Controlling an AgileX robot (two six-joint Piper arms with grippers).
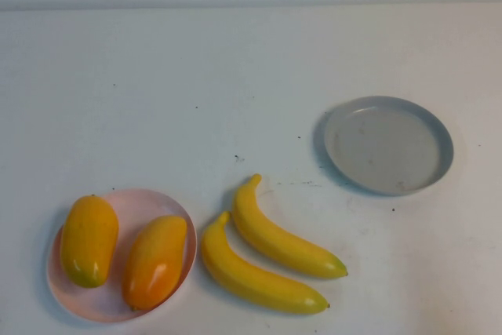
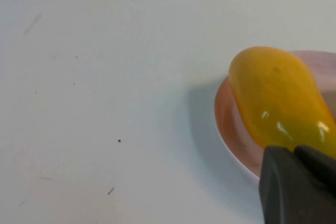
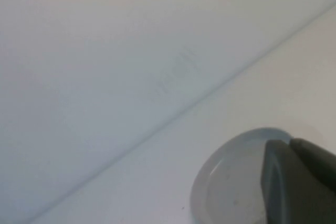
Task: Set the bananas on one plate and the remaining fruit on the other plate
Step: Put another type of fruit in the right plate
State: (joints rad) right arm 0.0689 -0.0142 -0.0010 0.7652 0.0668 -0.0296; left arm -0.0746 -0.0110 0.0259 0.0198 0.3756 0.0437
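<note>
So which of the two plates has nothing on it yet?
The grey plate, at the table's right side, sits bare. The pink plate at the near left already holds both mangoes.

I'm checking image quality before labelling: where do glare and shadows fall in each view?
High view: soft shadows left of the grey plate and bananas. Left wrist view: glare spots on the mango, shadow beside the pink plate, left gripper shut. Right wrist view: hazy, right gripper shut.

From my seat, the pink plate (image 2: 231, 124) runs off the left wrist view's edge; the right gripper (image 3: 302, 182) covers part of the grey plate (image 3: 226, 182).
</note>
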